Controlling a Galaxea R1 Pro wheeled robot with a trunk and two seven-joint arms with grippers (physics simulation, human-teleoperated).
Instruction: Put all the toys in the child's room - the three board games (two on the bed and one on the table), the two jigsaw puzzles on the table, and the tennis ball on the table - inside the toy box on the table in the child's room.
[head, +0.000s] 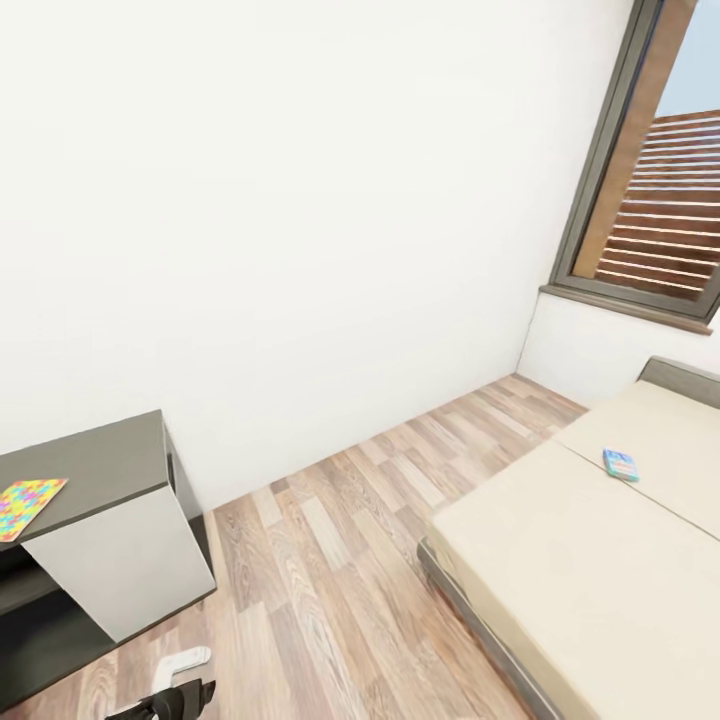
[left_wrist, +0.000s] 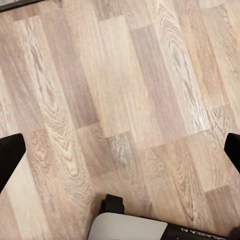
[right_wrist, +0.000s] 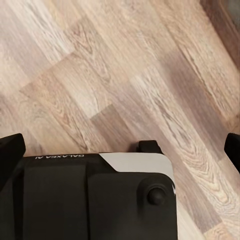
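Your left gripper (left_wrist: 120, 150) and right gripper (right_wrist: 120, 147) both hang over bare plank floor (head: 350, 520), fingers spread wide and holding nothing. Much is left: a jigsaw puzzle (head: 28, 505) lies flat on the counter (head: 100, 470), and a blue board game (head: 621, 464) lies flat on the bed (head: 600, 560), long axis across the mattress, well apart from you

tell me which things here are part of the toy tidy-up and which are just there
Part of the job:
- jigsaw puzzle lying on the table
- board game lying on the bed

Just there:
- window above the bed's far end
- wood floor between table and bed
- white wall
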